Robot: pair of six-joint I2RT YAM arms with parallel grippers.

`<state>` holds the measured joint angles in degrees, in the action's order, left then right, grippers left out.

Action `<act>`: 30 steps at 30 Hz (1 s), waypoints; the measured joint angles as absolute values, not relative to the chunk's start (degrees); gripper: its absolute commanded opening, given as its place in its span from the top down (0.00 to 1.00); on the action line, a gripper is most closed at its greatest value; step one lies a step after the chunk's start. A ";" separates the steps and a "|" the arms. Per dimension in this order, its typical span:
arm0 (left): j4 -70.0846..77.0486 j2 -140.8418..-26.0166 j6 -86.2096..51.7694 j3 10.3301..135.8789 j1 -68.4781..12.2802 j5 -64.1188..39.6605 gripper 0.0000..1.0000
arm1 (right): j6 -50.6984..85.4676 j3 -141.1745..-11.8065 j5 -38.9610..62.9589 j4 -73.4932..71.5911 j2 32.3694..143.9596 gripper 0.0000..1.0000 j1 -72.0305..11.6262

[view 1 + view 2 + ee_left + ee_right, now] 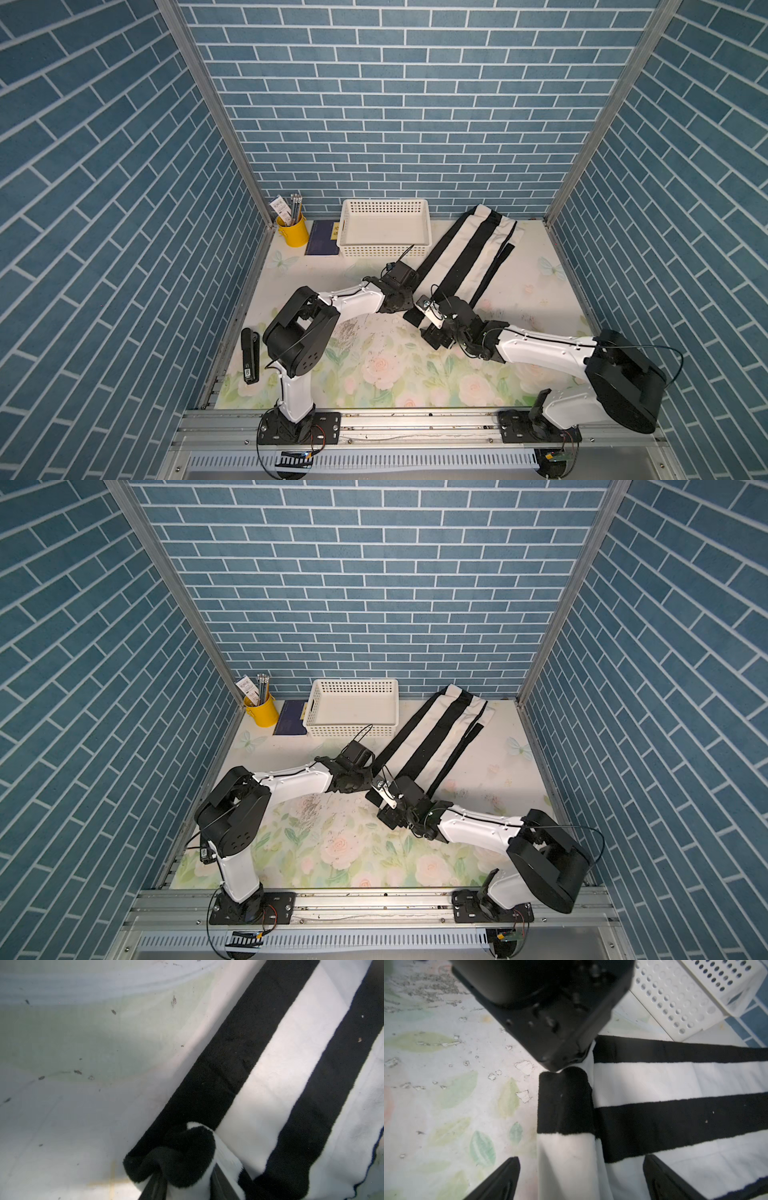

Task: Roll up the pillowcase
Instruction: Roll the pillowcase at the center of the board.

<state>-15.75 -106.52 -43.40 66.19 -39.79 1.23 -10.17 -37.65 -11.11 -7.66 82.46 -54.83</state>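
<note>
Jaws of the left gripper [188, 1176] pinch the plush, rolled near end of the pillowcase [465, 257]. The right gripper [581, 1176] stands wide astride that roll. Fuzzy black-and-cream stripes lie flat, slanting across the floral table [374, 365] beside the perforated white basket [384, 250].

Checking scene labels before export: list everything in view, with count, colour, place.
pillowcase: 1, black and cream stripes, diagonal on the table's far right, near end rolled over
basket: 1, white, perforated, far centre by the wall, empty
cup: 1, yellow, far left corner, holding pencils
notebook: 1, dark blue, flat between cup and basket
stapler: 1, black, table's left edge
table: 1, floral cover, worn patches
walls: 3, blue brick pattern
left claw: 1, black, shut on the pillowcase's rolled end
right claw: 1, black, open, straddling the roll
</note>
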 measured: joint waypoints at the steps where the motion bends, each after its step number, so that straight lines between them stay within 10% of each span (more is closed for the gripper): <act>1: -15.75 -106.52 -43.42 66.19 -39.79 1.26 0.63 | -11.66 -37.63 -12.12 -9.15 83.59 0.04 -55.66; 15: -15.79 -106.52 -43.57 66.32 -39.79 1.08 0.63 | -19.79 -36.93 -19.53 -17.02 93.76 0.34 -58.72; 21: -16.01 -106.54 -43.55 66.70 -39.77 1.04 0.60 | -19.49 -40.49 -20.08 -15.46 97.80 0.89 -58.83; 30: -20.18 -103.74 -42.09 68.77 -37.15 2.66 0.41 | -14.74 -41.76 -15.46 -12.10 97.65 1.00 -58.59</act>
